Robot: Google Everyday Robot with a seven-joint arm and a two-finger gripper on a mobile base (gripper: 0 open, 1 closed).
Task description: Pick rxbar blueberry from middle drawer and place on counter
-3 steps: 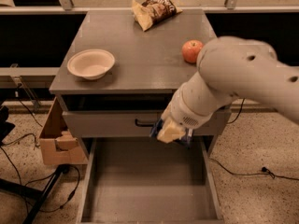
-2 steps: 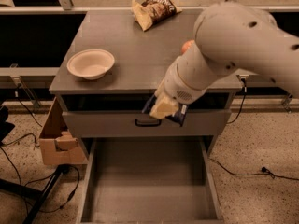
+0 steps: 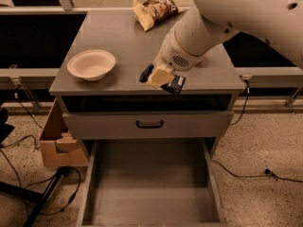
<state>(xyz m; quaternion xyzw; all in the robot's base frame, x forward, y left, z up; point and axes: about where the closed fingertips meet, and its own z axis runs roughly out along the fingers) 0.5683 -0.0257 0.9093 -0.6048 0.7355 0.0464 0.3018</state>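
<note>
Cardboard box [image 3: 56, 138] stood on the floor at the far left, just beside the cabinet, and black cables [image 3: 28, 193] lay on the speckled floor near to it. On the counter [image 3: 118, 37], in its left part, a pale round bowl [image 3: 91, 64] sat upright, a little back from the near edge. Further to the right, at the far edge of the counter, a crinkled yellow-brown chip bag [image 3: 154, 8] lay flat.

Under the counter, the grey drawer front [image 3: 104, 125] with a black handle [image 3: 149, 124] was closed. Below it the middle drawer [image 3: 151, 174] was pulled out toward the near side, and its flat grey floor and low side walls were visible.

To the right of the centre, the gripper [image 3: 162, 79] hung over the near edge of the counter. Its fingers [image 3: 158, 76] were closed on the rxbar blueberry [image 3: 177, 83]. The dark-blue wrapper was tilted and came out on both sides of the pale pad. The bar was above the counter edge, well apart from the open drawer, and I could not tell if it touched the surface.

The thick white arm [image 3: 236, 18] reached in from the upper right and covered the right part of the counter.
</note>
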